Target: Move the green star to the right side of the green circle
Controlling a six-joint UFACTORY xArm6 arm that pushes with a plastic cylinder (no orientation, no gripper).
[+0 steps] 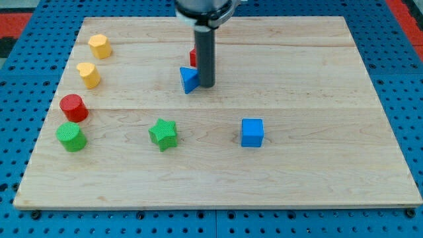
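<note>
Near the green star [163,133], nothing is in contact: the block lies alone on the wooden board [317,172], toward the view's bottom. The arm carries no hand or gripper, only a rod, so no open or closed state applies. The rod's tip [206,86] stands well apart from the green star, up and to the view's right of it, just beside a blue triangular block [189,79]. A red block [193,57] shows partly behind the rod, farther up from the star.

The green circle [71,136] sits to the view's left of the star, level with it but well apart. The star is therefore already on the correct side; the step in hand appears to be the approach.

The next move probably calls for bringing the tip round to the star's right side, then pushing leftward. The blue cube [252,132], right of the star, must be avoided.
</note>
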